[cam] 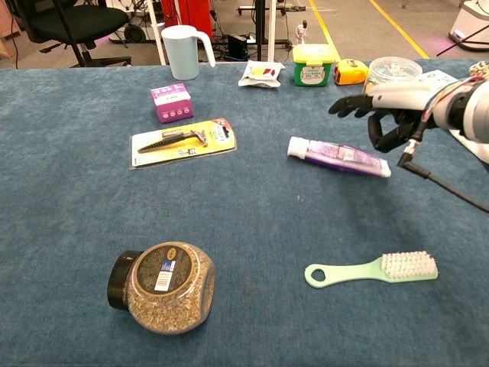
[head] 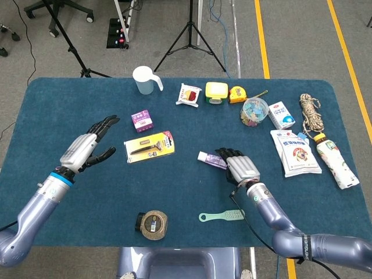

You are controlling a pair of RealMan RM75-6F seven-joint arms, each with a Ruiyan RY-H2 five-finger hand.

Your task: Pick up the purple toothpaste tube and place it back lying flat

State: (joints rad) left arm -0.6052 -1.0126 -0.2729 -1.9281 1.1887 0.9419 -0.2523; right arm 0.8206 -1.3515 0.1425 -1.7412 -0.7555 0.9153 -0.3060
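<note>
Purple tube (cam: 338,156) lies flat on the cloth (cam: 252,222).
Right hand (cam: 390,109) hovers just above its far end, fingers spread, holding nothing; a brush (cam: 372,269) lies nearer the camera.

- Head view looks steeply down from high above the whole blue table (head: 52,110), floor along the top edge.
- Chest view sits low and close, facing across the table's (cam: 61,229) middle, which both share.

Table (head: 58,104) with dark blue cloth, purple toothpaste tube (cam: 338,157) lying flat near the middle, green brush (cam: 373,268) and jar (cam: 162,287) nearer the front, razor pack (cam: 183,141), white jug (cam: 182,50) at the back
</note>
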